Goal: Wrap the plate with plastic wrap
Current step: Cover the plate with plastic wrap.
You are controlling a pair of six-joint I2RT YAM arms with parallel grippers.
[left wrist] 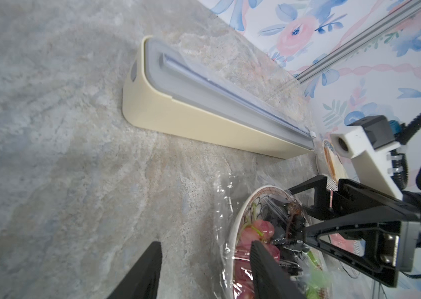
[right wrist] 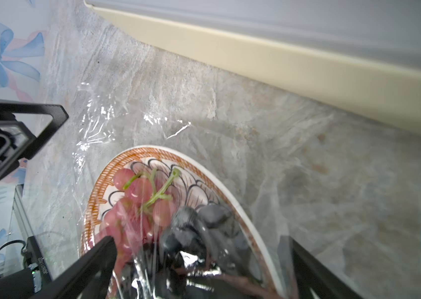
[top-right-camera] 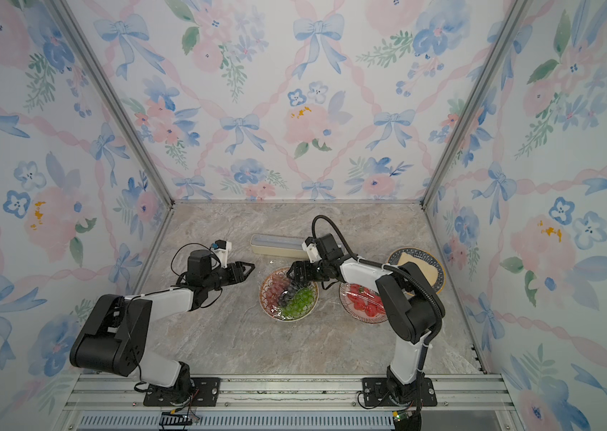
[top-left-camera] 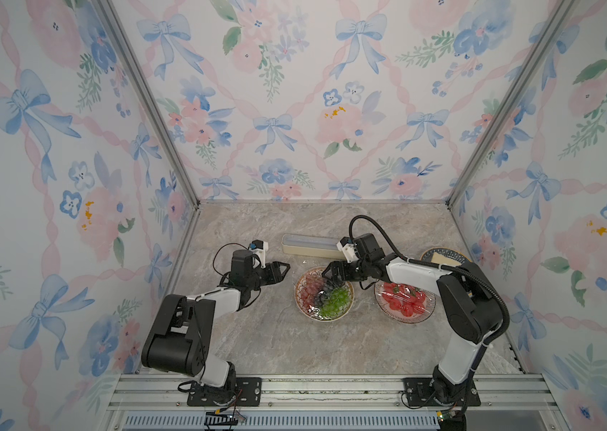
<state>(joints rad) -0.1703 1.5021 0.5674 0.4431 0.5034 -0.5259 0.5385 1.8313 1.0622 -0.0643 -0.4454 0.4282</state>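
Covering a patterned plate [top-left-camera: 346, 304] of red, dark and green grapes [top-left-camera: 335, 298], the plastic wrap [right wrist: 95, 121] lies as a clear, crinkled sheet. Its loose edges spread past the rim onto the marbled surface [top-left-camera: 264, 343]. In both top views the plate sits near the middle of the surface.

Just above it in the frame lies the cream dispenser box [top-left-camera: 309, 247] with a grey top. A small white slider [left wrist: 312, 134] sits at the box's far end in the left wrist view.

The left tool [top-left-camera: 284, 269] hovers just left of the plate, with its fingers parted and nothing between them. It does not touch the plate in a top view.

The right tool [top-left-camera: 326, 275] hangs over the plate's upper right rim. Its fingers are spread wide above the film-covered grapes in the right wrist view, gripping nothing.

To the right of the grapes stands a plate of red fruit [top-left-camera: 404, 301] under glossy film. Further right, partly hidden behind the right arm, is a blue-rimmed plate [top-right-camera: 393, 257] holding a slice of bread [top-right-camera: 419, 266].
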